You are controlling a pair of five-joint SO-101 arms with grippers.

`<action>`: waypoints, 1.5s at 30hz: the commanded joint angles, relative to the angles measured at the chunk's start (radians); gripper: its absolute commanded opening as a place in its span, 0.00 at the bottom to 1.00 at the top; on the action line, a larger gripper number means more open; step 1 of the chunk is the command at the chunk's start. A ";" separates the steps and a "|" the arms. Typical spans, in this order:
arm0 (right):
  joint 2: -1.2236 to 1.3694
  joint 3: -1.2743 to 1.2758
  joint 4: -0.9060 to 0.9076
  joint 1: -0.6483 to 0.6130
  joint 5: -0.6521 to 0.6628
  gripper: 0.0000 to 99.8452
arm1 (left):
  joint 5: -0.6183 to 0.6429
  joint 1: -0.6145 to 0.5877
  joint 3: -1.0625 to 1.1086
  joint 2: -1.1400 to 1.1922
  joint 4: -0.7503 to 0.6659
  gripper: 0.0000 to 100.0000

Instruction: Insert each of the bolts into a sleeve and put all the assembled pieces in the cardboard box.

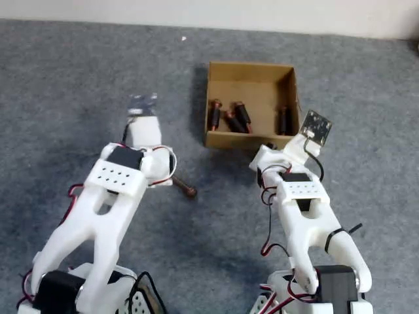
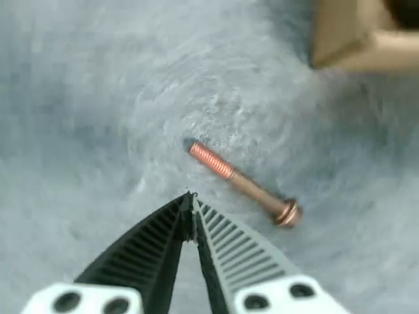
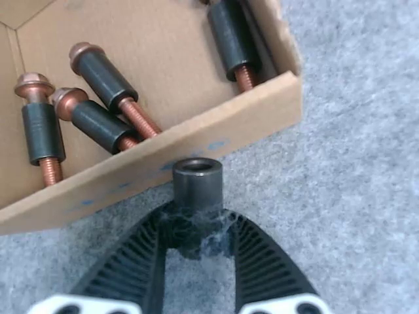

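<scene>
The left pincer (image 2: pixel 191 201), clenched and empty, hangs just beside a lone bolt (image 2: pixel 242 183) lying on the grey counter (image 1: pixel 59 78), at 7 o'clock from the cardboard box (image 1: pixel 249 139). The right pincer (image 3: pixel 196 222), at the box's 6 o'clock, grips a sleeve (image 3: pixel 197 183) just outside the near wall. Four assembled pieces (image 3: pixel 103 77) lie inside.

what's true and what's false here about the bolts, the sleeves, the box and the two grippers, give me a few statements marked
1. The right gripper holds a black sleeve. True.
2. Four assembled pieces lie in the box. True.
3. The loose bolt lies in the box too. False: it lies on the grey surface outside the box.
4. The left gripper is clamped on the bolt. False: it is shut on nothing, and the bolt lies apart from its tips.
5. The held sleeve already has a bolt in it. False: its hole is empty.
</scene>
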 commanded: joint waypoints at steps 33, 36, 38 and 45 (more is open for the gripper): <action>-0.048 -0.013 -0.027 0.038 0.002 0.00 | -1.424 0.108 -0.166 0.266 0.080 0.15; -0.048 -0.012 -0.027 0.038 0.002 0.00 | -1.467 0.107 -0.226 0.320 0.129 0.15; -0.048 -0.012 -0.027 0.038 0.002 0.00 | -1.501 0.107 -0.249 0.348 0.141 0.15; -0.048 -0.013 -0.027 0.038 0.002 0.00 | -1.553 0.114 -0.320 0.473 0.137 0.15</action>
